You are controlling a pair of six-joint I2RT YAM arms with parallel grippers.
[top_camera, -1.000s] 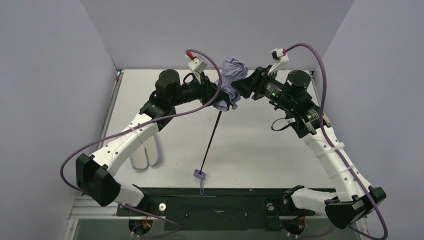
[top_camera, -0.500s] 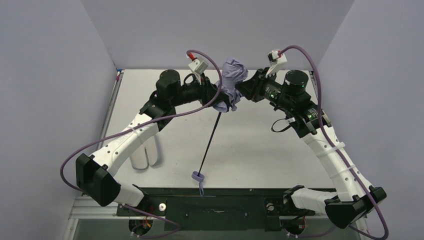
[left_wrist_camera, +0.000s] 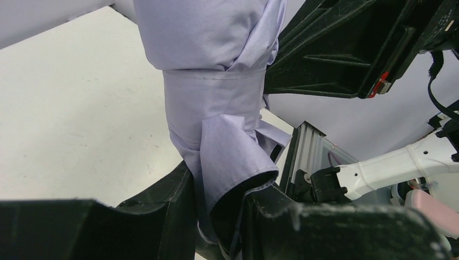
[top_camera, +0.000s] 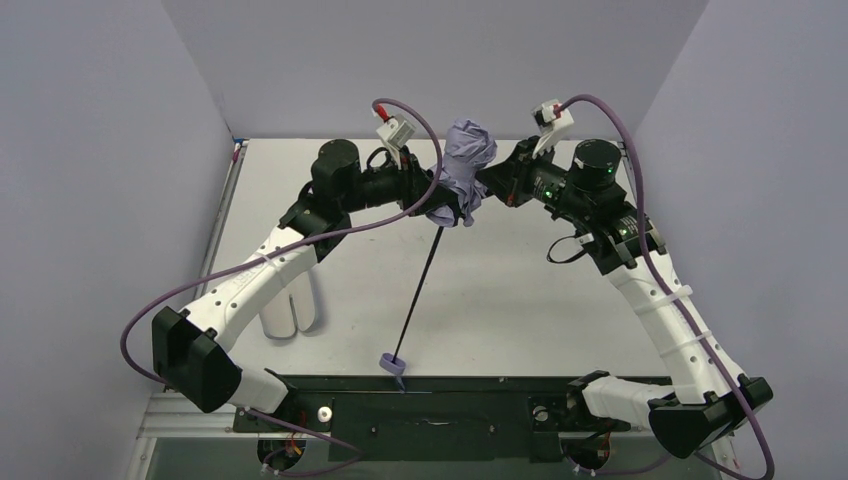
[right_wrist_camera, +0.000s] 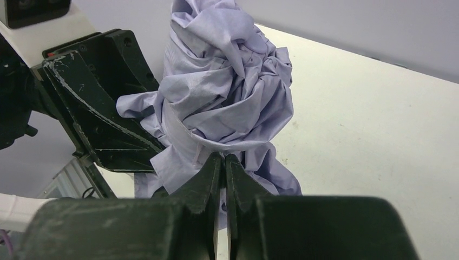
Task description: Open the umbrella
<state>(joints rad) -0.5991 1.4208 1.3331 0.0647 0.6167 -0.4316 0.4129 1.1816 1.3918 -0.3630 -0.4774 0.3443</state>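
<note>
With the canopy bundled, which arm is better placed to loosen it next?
Right, probably. The left claw is clamped on the umbrella, holding it up, so it is occupied. The right claw is shut with its tips at the wrap band, though whether it pinches fabric is unclear.

Umbrella (top_camera: 466, 162) slants across table (top_camera: 540, 300); room either side.

Lavender umbrella (top_camera: 467, 160), fabric bunched (unopened), black shaft (top_camera: 420, 290) slanting, handle (top_camera: 392, 364) low

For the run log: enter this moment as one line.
umbrella: bunched, unopened | shaft: extended | left gripper: shut on umbrella | right gripper: shut against umbrella fabric, pinch unclear
</note>
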